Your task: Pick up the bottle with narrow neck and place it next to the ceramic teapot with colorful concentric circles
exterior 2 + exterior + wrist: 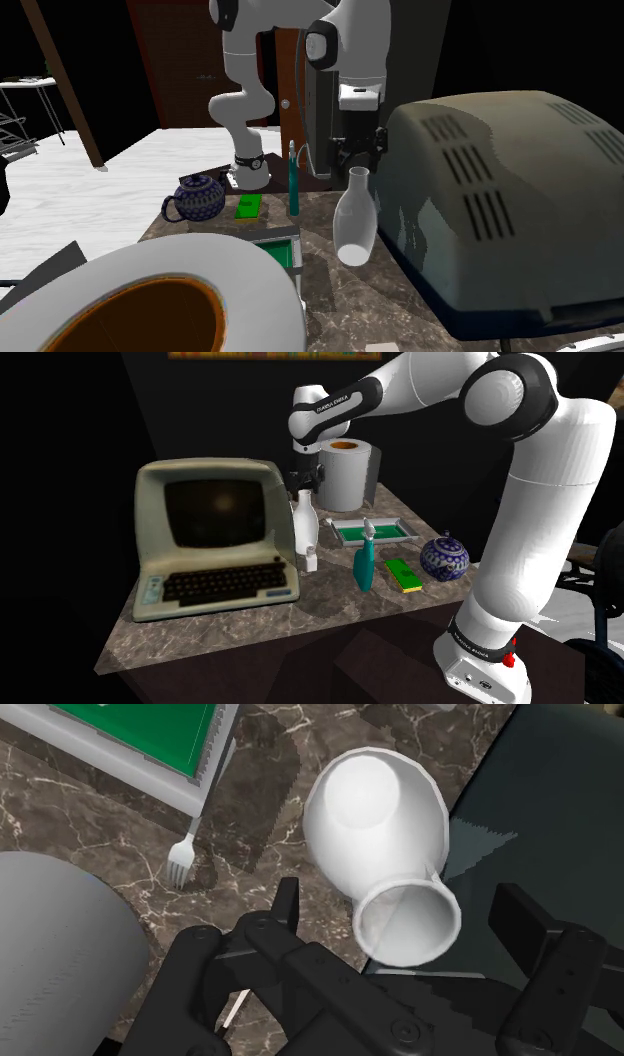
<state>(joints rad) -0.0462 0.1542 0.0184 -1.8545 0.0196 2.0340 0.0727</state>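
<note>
The jaws stood spread, one on each side of the neck of the white bottle (375,814). In the wrist view a gap showed between each jaw and the flared mouth, so nothing was pinched yet. I judged the step in hand to be the reach for the grasp, with the lift not yet begun.

Reading the shoulder view from its left, an old beige computer terminal (210,532) took up that end of the dark marbled counter (250,637). The bottle (306,530) stood upright just beside the terminal's right-hand edge, directly under the hand. Behind it was a large grey paper roll (348,477). Next came a white fork (183,859), lying against a shallow green tray (380,532). In front of the tray stood a slim teal bottle (365,564), then a small green packet (405,574). Last was the dark blue patterned teapot (444,558), near the counter's right end and well apart from the white bottle.

The next move probably called for pressing the jaws together on the narrow neck below the lip. After that would come a straight lift, since the terminal sat so close. The carry toward the shoulder view's right would likely need height to clear the teal bottle, ending on bare counter beside the teapot.
</note>
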